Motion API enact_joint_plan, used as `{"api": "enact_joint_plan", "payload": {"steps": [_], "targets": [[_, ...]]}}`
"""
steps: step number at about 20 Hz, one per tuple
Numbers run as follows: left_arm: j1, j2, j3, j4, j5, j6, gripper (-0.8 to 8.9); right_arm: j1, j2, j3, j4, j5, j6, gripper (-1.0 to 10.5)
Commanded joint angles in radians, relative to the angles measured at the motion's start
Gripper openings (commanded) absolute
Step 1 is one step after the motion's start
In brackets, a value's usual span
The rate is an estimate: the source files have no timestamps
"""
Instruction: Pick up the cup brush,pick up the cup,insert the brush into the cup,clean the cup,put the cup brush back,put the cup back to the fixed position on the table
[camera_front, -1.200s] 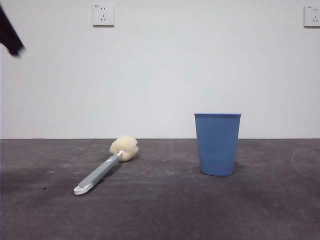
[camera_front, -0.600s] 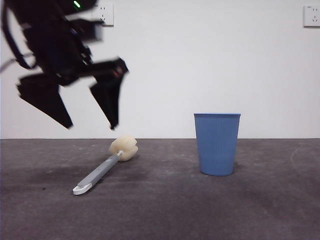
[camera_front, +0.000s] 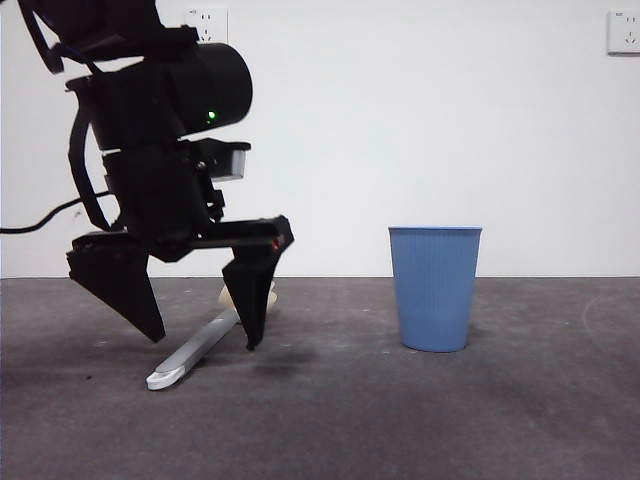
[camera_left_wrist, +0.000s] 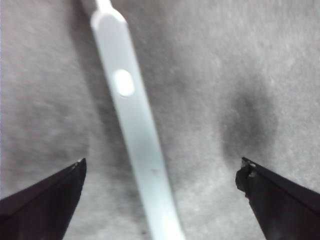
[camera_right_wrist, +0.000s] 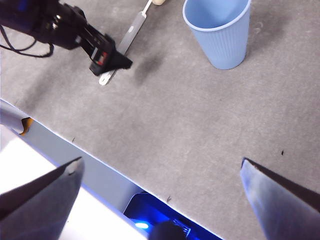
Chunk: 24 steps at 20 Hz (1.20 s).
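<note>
The cup brush (camera_front: 185, 360) lies flat on the table (camera_front: 400, 430), white tip nearest, its cream sponge head partly hidden behind a black jaw. My left gripper (camera_front: 203, 338) hangs low over it, open, one jaw on each side of the handle and neither touching it. The left wrist view shows the grey handle (camera_left_wrist: 135, 135) running between the spread jaws of the left gripper (camera_left_wrist: 161, 162). The blue ribbed cup (camera_front: 435, 288) stands upright to the right, apart from both arms. My right gripper (camera_right_wrist: 161, 160) is open and empty, high above the table's near edge, looking down on the cup (camera_right_wrist: 220, 35) and brush (camera_right_wrist: 127, 42).
Two wall sockets (camera_front: 206, 30) (camera_front: 624, 32) sit on the white wall behind. A black cable (camera_front: 40, 222) trails from the left arm. The table's near edge (camera_right_wrist: 100, 165) shows in the right wrist view, with a white and blue-lit base below it.
The left arm has come in from the top left corner and dropped down to the brush. Its open jaws now straddle the handle. Brush and cup have not moved.
</note>
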Motion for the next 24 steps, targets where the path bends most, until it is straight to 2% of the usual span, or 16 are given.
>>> {"api": "enact_joint_plan", "payload": {"steps": [1,2,3,7,8,17,21,24], "targets": [[-0.017,0.029,-0.001,0.004,-0.007,-0.026,5.29,0.002,-0.001,0.003,0.006,-0.002,0.007,6.3],[-0.023,0.034,-0.001,0.002,-0.013,-0.04,5.22,0.002,-0.001,0.003,0.005,-0.002,0.007,6.3],[-0.03,0.034,-0.001,0.0,-0.025,-0.047,4.51,0.002,-0.001,0.003,0.005,-0.002,0.007,6.3],[-0.043,0.034,-0.001,-0.008,-0.026,-0.066,0.47,0.002,-0.001,0.003,0.005,-0.002,0.007,6.3],[-0.043,0.034,-0.001,-0.012,-0.022,-0.066,0.01,0.002,-0.001,0.003,0.005,-0.002,0.007,6.3],[-0.042,0.033,-0.002,-0.058,-0.026,-0.06,-0.06,0.002,-0.001,0.003,0.005,-0.002,0.017,6.3],[-0.04,-0.011,-0.001,-0.087,-0.032,-0.003,-0.06,0.002,0.011,0.003,0.008,-0.002,0.048,6.3],[-0.039,-0.108,0.0,-0.114,-0.032,0.043,-0.06,0.007,0.058,0.003,0.03,-0.009,0.079,6.2]]}}
